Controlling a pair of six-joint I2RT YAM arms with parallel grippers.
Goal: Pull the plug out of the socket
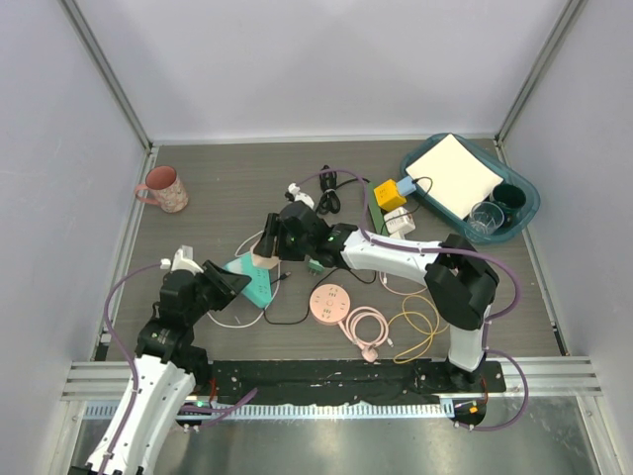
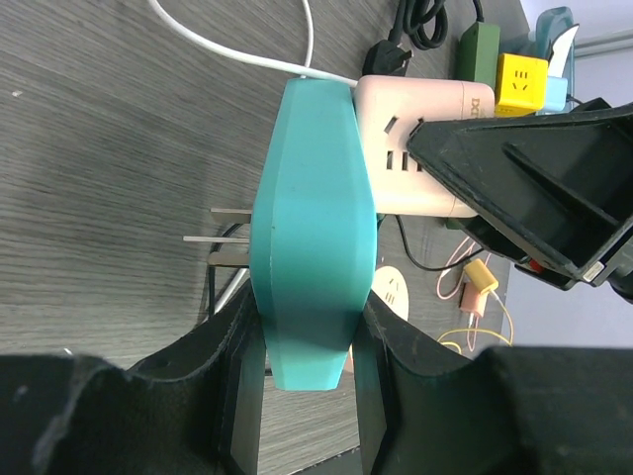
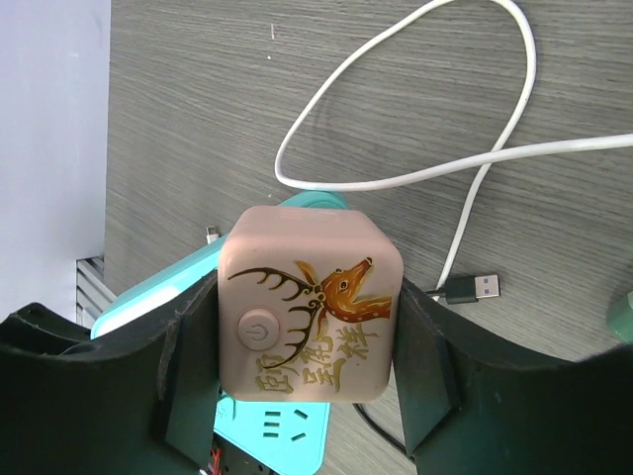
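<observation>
Left wrist view shows the left gripper (image 2: 309,332) clamped on the teal socket block (image 2: 312,188) at frame centre, the right gripper (image 3: 309,366) clenching the pink cube plug (image 3: 312,287) seated against it, so next likely comes a straight pull apart.

walls (image 1: 326,59): pale lavender panels | table (image 1: 218,183): grey wood-grain | corner posts (image 1: 105,69): metal | light: even
</observation>
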